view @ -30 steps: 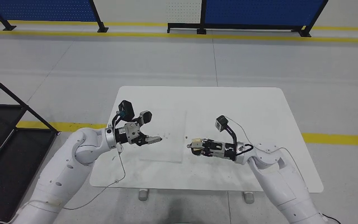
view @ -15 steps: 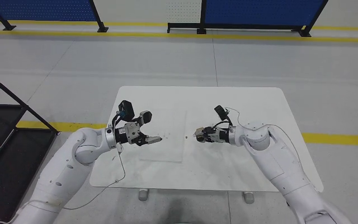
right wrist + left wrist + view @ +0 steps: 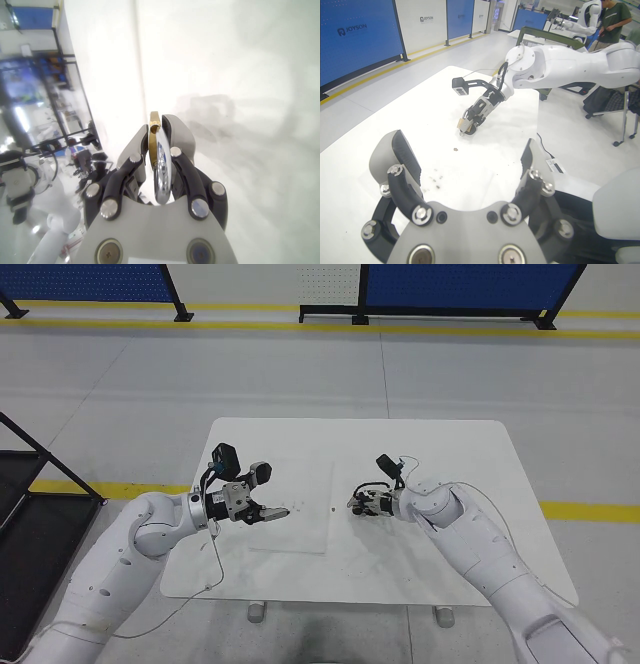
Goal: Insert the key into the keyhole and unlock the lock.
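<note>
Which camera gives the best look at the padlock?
The right wrist view: the padlock sits close up, edge-on, clamped in the right gripper, its brass and chrome clear. The left wrist view shows it small, farther off; the top view, a tiny speck.

The small metal padlock (image 3: 152,142) has a brass-yellow body and a mirror-silver shackle (image 3: 163,172). The left end effector (image 3: 463,147) and the right end effector (image 3: 157,125) are matte grey with black pads (image 3: 405,152). The flat surface (image 3: 450,454) is plain white, flecked with dark specks (image 3: 436,178).
</note>
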{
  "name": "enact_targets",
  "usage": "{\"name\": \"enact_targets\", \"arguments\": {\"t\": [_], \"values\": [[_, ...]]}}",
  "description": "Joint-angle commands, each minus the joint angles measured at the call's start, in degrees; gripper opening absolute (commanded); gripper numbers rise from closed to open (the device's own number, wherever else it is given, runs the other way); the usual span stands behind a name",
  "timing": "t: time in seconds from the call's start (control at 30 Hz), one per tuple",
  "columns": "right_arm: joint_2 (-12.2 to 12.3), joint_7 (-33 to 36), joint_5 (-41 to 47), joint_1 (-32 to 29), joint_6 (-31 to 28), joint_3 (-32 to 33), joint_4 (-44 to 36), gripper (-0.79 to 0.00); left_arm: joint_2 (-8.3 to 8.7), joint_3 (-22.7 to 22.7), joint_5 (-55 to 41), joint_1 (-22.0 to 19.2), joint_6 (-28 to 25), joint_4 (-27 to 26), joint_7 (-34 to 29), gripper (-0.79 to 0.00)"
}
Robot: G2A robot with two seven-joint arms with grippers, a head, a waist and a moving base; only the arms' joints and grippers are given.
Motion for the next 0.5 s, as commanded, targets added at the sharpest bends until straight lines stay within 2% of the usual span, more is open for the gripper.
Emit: {"name": "enact_targets", "arguments": {"t": [0.0,0.47], "values": [[-0.2,-0.6,-1.6,0.2,0.7,-0.5,-0.1,-0.785,0.0,0.0,0.0,0.0,0.0,0.0,0.0,0.0],[-0.6,-0.5,-9.6,0.6,5.9,-2.1,-2.1,-0.785,0.0,0.0,0.0,0.0,0.0,0.0,0.0,0.0]]}}
